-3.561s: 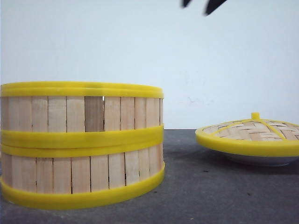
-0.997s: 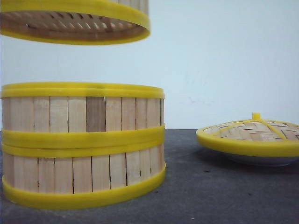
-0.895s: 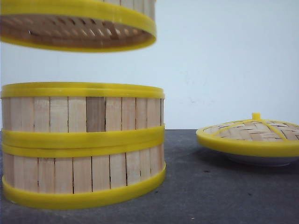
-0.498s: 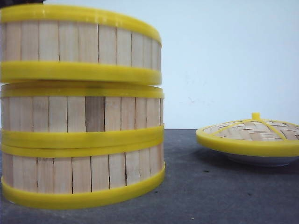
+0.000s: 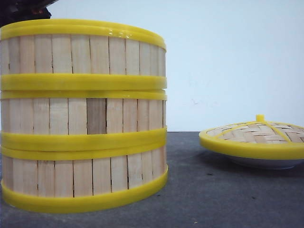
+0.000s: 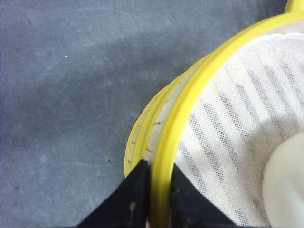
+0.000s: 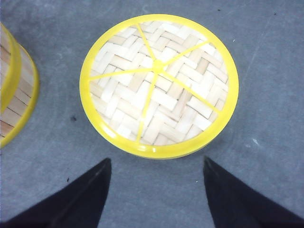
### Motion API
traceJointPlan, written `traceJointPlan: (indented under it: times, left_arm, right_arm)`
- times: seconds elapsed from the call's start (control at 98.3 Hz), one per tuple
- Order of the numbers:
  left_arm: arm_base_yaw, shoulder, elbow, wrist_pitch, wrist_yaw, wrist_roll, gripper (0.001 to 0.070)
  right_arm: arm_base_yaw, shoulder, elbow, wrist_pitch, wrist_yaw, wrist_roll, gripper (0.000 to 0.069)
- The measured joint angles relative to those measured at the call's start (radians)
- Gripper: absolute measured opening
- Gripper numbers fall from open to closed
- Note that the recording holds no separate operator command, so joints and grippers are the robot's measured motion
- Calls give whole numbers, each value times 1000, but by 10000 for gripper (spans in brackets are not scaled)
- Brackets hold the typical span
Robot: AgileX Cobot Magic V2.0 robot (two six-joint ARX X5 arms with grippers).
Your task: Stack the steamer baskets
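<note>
Three steamer baskets stand stacked at the left of the front view: the top one [image 5: 83, 54] sits on the middle one [image 5: 83, 116], which sits on the bottom one [image 5: 83, 178]. In the left wrist view my left gripper [image 6: 159, 166] is shut on the top basket's yellow rim [image 6: 199, 90], one finger outside the wall and one inside. A white cloth liner [image 6: 237, 123] covers that basket's floor. Only a dark bit of the left gripper [image 5: 23, 10] shows in the front view. My right gripper [image 7: 156, 160] is open over the grey table, holding nothing.
A domed woven lid [image 5: 254, 135] with a yellow rim rests on a white plate [image 5: 266, 164] at the right; the right wrist view shows this lid [image 7: 159, 85] just beyond the fingers and the stack's edge [image 7: 14, 90] beside it. A pale round object [image 6: 285, 185] lies inside the top basket.
The top basket, held by my left gripper, came down from above the two-basket stack and now sits on it. The lid and plate have not moved.
</note>
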Motion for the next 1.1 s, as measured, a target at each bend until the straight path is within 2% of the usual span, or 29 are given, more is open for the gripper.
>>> traceJointPlan:
  times: [0.783,0.885,1.007,1.099]
  left_arm:
    - [-1,41,0,41,1,-21,28]
    - [-3,42,0,58,11,-28,68]
    - [-5,42,0,69,17,-33,187]
    - [-5,42,0,74,17,-34,228]
  right_arm:
    - [0,0,0,0,0,0,375]
    - [0,0,0,0,0,0,375]
    - [0,0,0,2,8,0,375]
    - [0,0,0,14,27,0,375]
